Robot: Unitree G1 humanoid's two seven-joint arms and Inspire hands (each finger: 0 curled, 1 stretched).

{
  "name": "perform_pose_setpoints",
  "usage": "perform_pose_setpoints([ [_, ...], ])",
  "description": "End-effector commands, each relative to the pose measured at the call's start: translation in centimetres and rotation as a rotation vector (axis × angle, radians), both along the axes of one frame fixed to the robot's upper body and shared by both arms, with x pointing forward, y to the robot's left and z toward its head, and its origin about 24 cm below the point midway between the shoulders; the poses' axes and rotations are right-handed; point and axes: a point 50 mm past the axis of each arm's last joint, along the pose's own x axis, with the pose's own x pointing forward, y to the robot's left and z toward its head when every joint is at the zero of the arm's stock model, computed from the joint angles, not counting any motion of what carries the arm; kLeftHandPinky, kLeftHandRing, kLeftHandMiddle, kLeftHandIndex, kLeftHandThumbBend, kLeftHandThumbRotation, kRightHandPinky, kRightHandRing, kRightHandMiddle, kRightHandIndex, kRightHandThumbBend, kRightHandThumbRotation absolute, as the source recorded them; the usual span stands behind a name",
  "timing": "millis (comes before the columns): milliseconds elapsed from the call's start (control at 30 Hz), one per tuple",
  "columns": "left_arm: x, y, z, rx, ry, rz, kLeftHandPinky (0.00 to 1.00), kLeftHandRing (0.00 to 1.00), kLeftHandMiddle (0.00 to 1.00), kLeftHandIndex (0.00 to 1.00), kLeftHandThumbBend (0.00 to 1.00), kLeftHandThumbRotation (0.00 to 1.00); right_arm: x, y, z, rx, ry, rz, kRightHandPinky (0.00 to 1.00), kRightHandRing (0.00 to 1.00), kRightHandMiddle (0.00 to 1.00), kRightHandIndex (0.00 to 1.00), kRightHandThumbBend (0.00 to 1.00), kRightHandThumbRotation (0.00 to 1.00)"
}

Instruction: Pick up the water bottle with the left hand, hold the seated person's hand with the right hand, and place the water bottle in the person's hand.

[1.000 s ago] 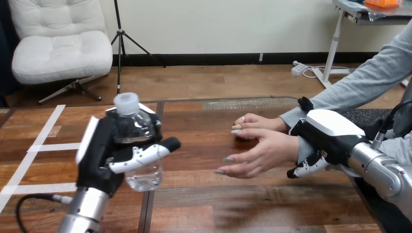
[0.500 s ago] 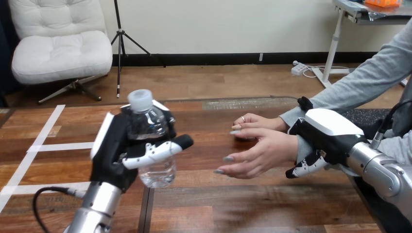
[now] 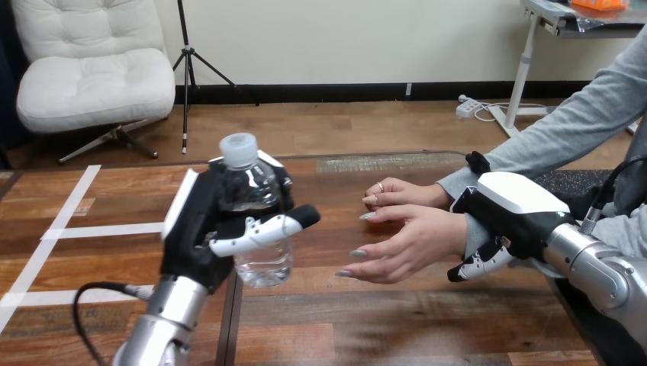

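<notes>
my left hand (image 3: 200, 229) is gripping the water bottle (image 3: 258, 200), fingers curling round it, upright above the table (image 3: 397, 320). right of the bottle, the person's hand (image 3: 404, 242) is stretching out open, and beyond it my right hand (image 3: 513, 210) is clasping the person's wrist (image 3: 461, 229).

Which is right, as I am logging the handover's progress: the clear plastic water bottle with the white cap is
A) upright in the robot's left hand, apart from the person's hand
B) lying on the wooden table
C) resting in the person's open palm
A: the left robot hand has fingers and thumb curled round the upright clear plastic water bottle, with a gap to the person's open hand.
</notes>
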Motion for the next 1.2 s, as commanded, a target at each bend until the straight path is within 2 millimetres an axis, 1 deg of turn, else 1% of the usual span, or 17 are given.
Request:
perform_pose_setpoints([
  [0, 1.8, -1.4, 2.2, -0.011, -0.09, -0.042, 0.22, 0.27, 0.33, 0.36, 0.78, 0.0, 1.3, 1.6, 2.6, 0.106, -0.115, 0.028, 0.12, 0.16, 0.21, 0.22, 0.73, 0.0],
  [567, 2.8, -3.1, 2.3, 0.018, -0.085, -0.081, 0.24, 0.29, 0.34, 0.37, 0.79, 0.0, 1.2, 1.6, 2.4, 0.104, -0.112, 0.029, 0.11, 0.16, 0.2, 0.22, 0.73, 0.0],
  [1167, 3.9, -4.9, 2.1, -0.008, -0.069, -0.131, 0.24, 0.29, 0.34, 0.37, 0.79, 0.0, 1.1, 1.8, 2.3, 0.111, -0.124, 0.033, 0.11, 0.15, 0.2, 0.21, 0.74, 0.0],
])
